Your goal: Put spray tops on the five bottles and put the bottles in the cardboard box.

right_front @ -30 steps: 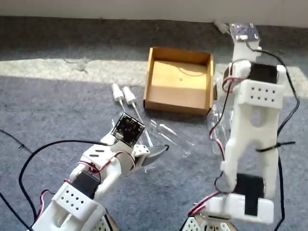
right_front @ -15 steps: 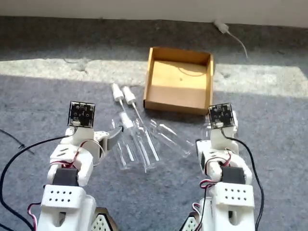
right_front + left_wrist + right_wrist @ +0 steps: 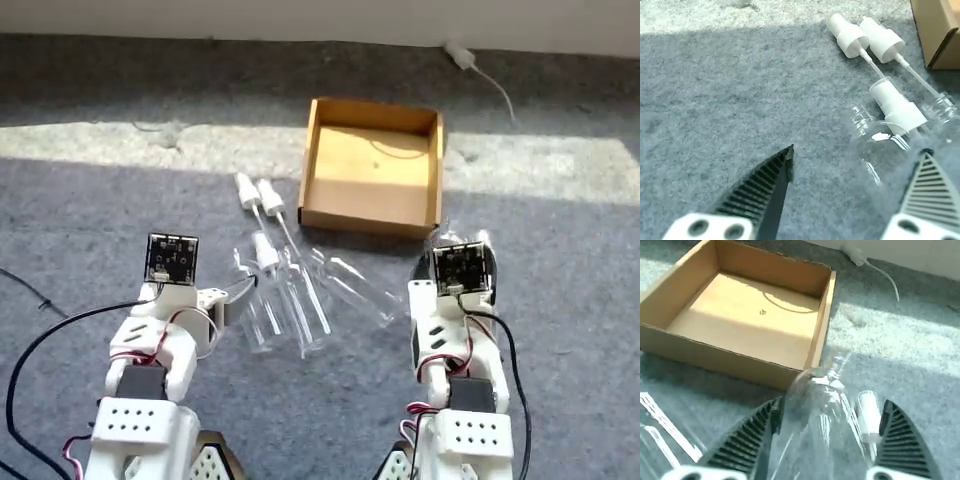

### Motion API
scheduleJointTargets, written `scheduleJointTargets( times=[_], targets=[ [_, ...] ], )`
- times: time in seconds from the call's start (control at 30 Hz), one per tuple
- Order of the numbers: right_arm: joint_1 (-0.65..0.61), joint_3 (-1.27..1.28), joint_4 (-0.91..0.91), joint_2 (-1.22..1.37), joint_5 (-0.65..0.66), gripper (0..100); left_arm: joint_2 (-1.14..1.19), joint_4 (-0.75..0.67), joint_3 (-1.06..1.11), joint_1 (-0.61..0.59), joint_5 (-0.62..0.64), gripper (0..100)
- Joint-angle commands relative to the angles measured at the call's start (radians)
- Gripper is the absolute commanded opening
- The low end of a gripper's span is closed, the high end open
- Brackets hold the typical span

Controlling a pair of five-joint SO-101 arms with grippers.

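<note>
Left gripper (image 3: 857,152): released, jaws spread, with an uncapped bottle (image 3: 874,142) lying on the grey surface between the tips.
Spray top (image 3: 895,107): loose, just beside that bottle's neck.
Right gripper (image 3: 832,407): released, jaws straddling a second bottle (image 3: 815,405).
Key relation: the second bottle's long axis points straight ahead at the cardboard box (image 3: 730,360), so the right arm is nearer.

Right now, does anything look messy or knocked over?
Yes. The clear bottles lie tipped on their sides in a jumble in front of the cardboard box. Several spray tops lie loose on the carpet beside them, not on bottles.
</note>
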Motion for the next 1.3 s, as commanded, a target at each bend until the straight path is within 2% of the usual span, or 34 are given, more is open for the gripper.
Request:
scheduleJointTargets(
  times=[0.0, 0.27, 1.27],
  targets=[
    [-0.01, 0.139, 0.025, -0.019, 0.006, 25.7, 0.007, 0.11, 0.015, -0.03, -0.008, 34],
    [-0.012, 0.137, 0.43, -0.028, 0.006, 25.7, 0.007, 0.11, 0.015, -0.03, -0.008, 34],
    [-0.012, 0.137, 0.443, -0.068, 0.006, 25.7, 0.007, 0.11, 0.015, -0.03, -0.008, 34]
  ],
)
